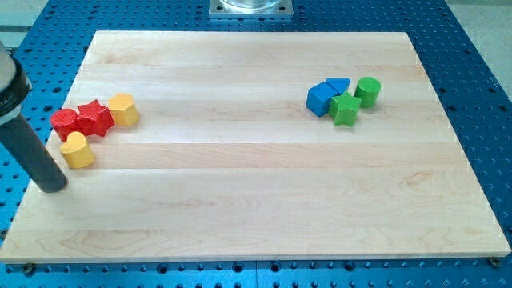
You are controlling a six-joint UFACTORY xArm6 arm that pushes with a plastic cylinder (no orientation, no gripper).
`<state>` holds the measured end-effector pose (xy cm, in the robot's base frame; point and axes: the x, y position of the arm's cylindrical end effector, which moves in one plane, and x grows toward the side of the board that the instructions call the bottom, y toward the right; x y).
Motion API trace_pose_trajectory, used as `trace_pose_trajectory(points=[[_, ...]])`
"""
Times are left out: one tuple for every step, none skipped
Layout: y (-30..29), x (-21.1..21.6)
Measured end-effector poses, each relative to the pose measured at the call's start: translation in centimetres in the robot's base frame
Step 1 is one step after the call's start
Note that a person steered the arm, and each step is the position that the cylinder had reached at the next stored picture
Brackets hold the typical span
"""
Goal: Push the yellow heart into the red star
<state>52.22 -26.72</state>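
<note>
Resting on board [256, 200], my tip [53, 189] sits just below-left of yellow heart [78, 150], apart; no gripper fitted. Heart lies just below red star [94, 118], nearly touching.

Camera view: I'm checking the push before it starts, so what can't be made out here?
- My tip: the rod's upper part is cut off by the view's left edge.
- Yellow heart and red star: whether they touch is too small to tell.
- Red block left of the star: shape unclear, partly hidden by the star.
- Blue blocks: overlap each other, so their outlines are unclear.
</note>
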Motion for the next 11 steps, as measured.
trace_pose_trajectory(points=[[0.0, -1.8], [0.0, -1.8], [1.0, -2.4], [1.0, -1.3], [1.0, 1.0], [3.1, -0.9], [3.3, -3.2], [3.3, -4.0], [3.6, -3.4], [7.8, 1.6], [16.7, 3.8]])
